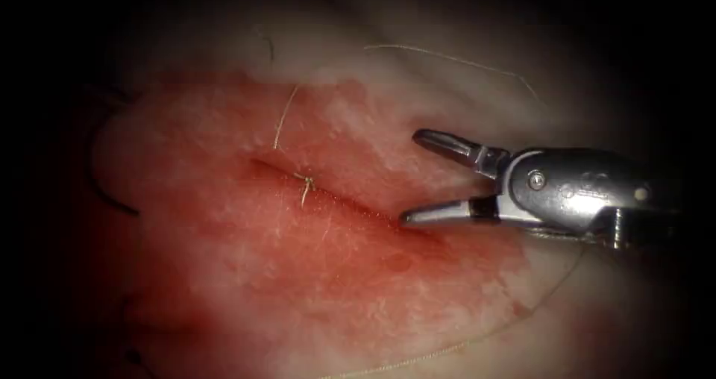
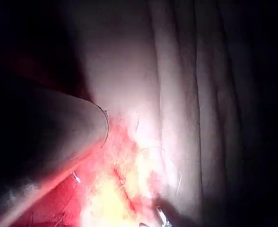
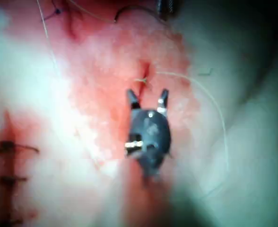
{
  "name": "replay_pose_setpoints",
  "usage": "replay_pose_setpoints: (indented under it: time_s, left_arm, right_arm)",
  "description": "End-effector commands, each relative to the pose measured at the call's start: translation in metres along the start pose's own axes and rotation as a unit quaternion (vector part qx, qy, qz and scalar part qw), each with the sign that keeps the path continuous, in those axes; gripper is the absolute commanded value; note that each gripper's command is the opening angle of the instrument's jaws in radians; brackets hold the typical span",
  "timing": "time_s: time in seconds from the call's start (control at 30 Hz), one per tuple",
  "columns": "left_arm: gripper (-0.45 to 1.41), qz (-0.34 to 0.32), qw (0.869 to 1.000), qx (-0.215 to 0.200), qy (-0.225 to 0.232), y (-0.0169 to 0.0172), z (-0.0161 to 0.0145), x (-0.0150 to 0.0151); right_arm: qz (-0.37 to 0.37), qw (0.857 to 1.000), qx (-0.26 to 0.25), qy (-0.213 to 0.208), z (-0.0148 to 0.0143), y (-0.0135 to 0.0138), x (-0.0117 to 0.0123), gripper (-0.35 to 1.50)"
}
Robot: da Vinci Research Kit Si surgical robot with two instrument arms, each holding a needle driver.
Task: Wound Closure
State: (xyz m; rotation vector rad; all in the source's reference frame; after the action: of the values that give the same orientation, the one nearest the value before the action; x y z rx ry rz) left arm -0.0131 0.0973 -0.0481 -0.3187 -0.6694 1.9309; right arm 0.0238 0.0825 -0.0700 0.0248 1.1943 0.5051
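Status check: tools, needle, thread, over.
Right tool open, holding nothing, over the cut's right end. Knot on the cut, thread trailing across tissue. Needle held by the left tool, far left.

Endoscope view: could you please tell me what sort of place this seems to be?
Probably a surgical-robot suturing practice bench: tissue with a cut, wet with red fluid, a knot of thread tied across it, and the right tool, jaws open and empty, right of the knot.

The needle [image 1: 104, 177] is largely lost in shadow far left of the cut [image 1: 328, 196]; the thread [image 1: 447, 349] is cut off by the near edge.
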Motion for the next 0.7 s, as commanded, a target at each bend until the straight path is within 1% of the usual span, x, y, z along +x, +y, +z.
replay_pose_setpoints:
  time_s: [0.03,0.2,0.3,0.4,0.43,0.47,0.5,0.53,0.57,0.6,0.7]
  left_arm:
    - [0.62,-0.014,1.000,-0.002,-0.002,0.0004,0.0011,-0.0002]
    - [0.62,-0.023,1.000,-0.008,-0.007,0.0015,0.0011,-0.0017]
    - [0.67,-0.021,0.999,0.025,0.008,0.0009,0.0011,-0.0021]
    - [0.66,-0.019,0.999,0.033,0.007,0.0006,0.0017,-0.0025]
    - [0.48,-0.019,0.999,0.033,0.000,0.0009,0.0021,-0.0028]
    - [0.05,-0.019,0.999,0.031,-0.007,0.0010,0.0021,-0.0028]
    - [-0.01,-0.018,0.999,0.027,-0.010,0.0011,0.0021,-0.0029]
    - [-0.14,-0.017,0.999,0.021,-0.024,0.0010,0.0021,-0.0029]
    - [-0.29,-0.015,0.999,0.024,-0.029,0.0010,0.0021,-0.0030]
    - [-0.35,-0.013,0.999,0.030,-0.040,0.0011,0.0021,-0.0032]
    - [-0.35,-0.004,0.998,0.028,-0.053,0.0013,0.0021,-0.0037]
  right_arm:
    - [0.000,1.000,0.001,0.001,0.0008,-0.0002,-0.0003,1.48]
    - [0.000,1.000,0.000,0.001,0.0007,-0.0002,-0.0003,1.48]
    - [0.000,1.000,0.000,0.001,0.0007,-0.0003,-0.0002,1.48]
    - [0.000,1.000,0.000,0.001,0.0008,-0.0003,-0.0002,1.48]
    - [0.000,1.000,0.000,0.001,0.0008,-0.0003,-0.0002,1.48]
    - [0.000,1.000,0.000,0.001,0.0008,-0.0003,-0.0002,1.48]
    - [0.000,1.000,0.000,0.001,0.0008,-0.0003,-0.0002,1.48]
    - [-0.003,1.000,0.000,0.001,0.0007,-0.0003,-0.0002,1.48]
    - [-0.003,1.000,0.000,0.000,0.0007,-0.0003,-0.0002,1.48]
    - [-0.003,1.000,0.000,0.000,0.0006,-0.0003,-0.0002,1.48]
    - [-0.002,1.000,-0.001,0.000,0.0005,-0.0002,-0.0001,1.48]
